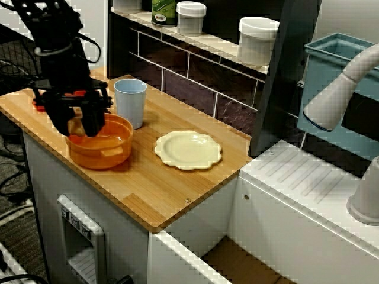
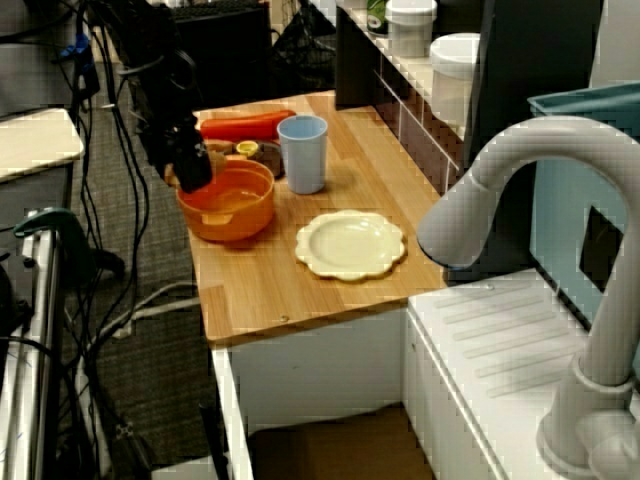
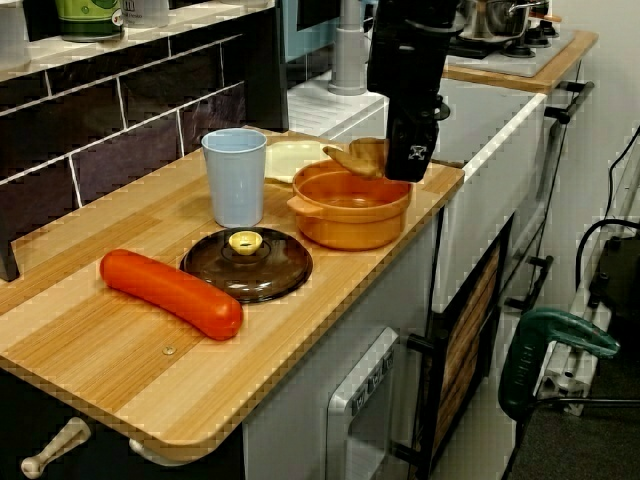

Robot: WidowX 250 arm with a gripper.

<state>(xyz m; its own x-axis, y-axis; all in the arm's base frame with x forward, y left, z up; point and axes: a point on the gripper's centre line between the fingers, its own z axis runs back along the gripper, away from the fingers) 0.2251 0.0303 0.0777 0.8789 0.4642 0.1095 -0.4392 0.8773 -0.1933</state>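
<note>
Gripper (image 1: 76,124) hangs vertical over the orange bowl (image 1: 109,155), fingers spread astride its rim on the side facing the counter's (image 1: 172,195) front edge. Bowl stands near that edge, with the blue cup (image 1: 130,102) just behind it.

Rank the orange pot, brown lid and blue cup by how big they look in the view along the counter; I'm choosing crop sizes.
1. The orange pot and the brown lid look about alike. The lid lies nearer the camera, so I won't rank one above the other.
2. The blue cup looks smallest.
</note>
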